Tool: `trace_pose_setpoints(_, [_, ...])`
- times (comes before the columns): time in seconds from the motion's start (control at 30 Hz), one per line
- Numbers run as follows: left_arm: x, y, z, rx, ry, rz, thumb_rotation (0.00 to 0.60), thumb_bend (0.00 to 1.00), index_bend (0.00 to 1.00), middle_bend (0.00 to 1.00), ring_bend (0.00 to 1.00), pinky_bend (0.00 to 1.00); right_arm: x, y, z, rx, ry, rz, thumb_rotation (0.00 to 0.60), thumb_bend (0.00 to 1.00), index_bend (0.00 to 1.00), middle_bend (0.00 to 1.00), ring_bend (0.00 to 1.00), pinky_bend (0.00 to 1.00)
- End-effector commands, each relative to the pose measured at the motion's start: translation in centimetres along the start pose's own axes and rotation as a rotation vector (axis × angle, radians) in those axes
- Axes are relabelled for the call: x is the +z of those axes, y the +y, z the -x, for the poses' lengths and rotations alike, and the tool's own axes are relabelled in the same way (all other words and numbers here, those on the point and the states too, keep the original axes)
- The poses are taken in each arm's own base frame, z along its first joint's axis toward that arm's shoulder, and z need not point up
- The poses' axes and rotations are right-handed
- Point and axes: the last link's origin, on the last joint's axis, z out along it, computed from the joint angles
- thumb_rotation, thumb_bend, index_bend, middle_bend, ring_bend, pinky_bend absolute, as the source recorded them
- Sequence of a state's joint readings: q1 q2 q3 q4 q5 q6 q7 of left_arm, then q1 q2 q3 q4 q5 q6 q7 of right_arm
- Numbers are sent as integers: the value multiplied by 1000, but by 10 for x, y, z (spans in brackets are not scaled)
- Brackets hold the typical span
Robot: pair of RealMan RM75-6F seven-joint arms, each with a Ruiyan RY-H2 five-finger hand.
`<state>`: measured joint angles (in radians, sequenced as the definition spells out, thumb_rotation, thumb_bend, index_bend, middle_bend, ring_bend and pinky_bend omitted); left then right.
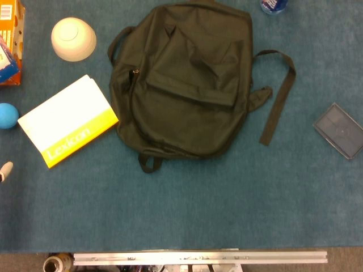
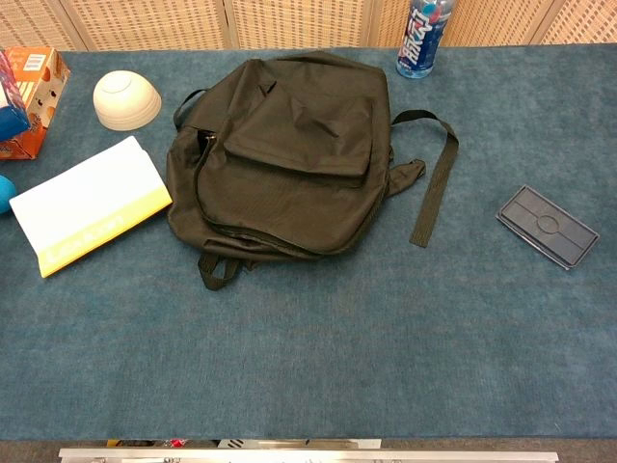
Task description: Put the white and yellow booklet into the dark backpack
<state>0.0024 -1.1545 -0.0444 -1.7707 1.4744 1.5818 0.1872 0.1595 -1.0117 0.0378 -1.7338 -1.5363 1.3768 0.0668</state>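
Observation:
The white and yellow booklet (image 1: 68, 120) (image 2: 87, 203) lies flat on the blue table cover, just left of the dark backpack, with its yellow strip toward me. The dark backpack (image 1: 181, 79) (image 2: 280, 145) lies flat in the middle, front pocket up. Its main zip gapes a little along the left side, by the booklet. One strap (image 1: 278, 102) trails out to the right. Neither hand shows in either view.
An upturned white bowl (image 1: 73, 38) (image 2: 126, 98) and an orange box (image 1: 11, 45) sit at the back left. A blue ball (image 1: 7, 115) lies left of the booklet, a bottle (image 2: 422, 34) behind the backpack and a grey lid (image 2: 548, 227) at the right. An unidentifiable small pale tip (image 1: 4, 170) pokes in at the left edge.

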Motion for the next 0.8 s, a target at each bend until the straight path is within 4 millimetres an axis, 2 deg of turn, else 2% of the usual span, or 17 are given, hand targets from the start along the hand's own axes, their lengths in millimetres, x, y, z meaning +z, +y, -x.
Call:
trace_pose_setpoints(0.03, [0, 0, 1, -3, -8, 1, 600, 93, 245, 289, 263, 295, 1, -1, 1, 0, -4, -2, 600, 35, 262, 349, 190, 264])
trace_pose_setpoints(0.37, [1, 4, 4, -12, -24, 29, 600, 93, 245, 289, 263, 295, 7, -4, -3, 12, 24, -8, 600, 35, 262, 349, 190, 264])
trace_pose_setpoints(0.6, [5, 20, 12, -26, -102, 121, 600, 93, 245, 289, 263, 295, 16, -5, -10, 16, 79, -8, 600, 35, 262, 349, 190, 264])
trace_pose_setpoints(0.8, [18, 36, 28, -14, -168, 189, 600, 93, 245, 289, 263, 295, 21, -8, -8, 14, 76, -14, 600, 35, 262, 348, 190, 264])
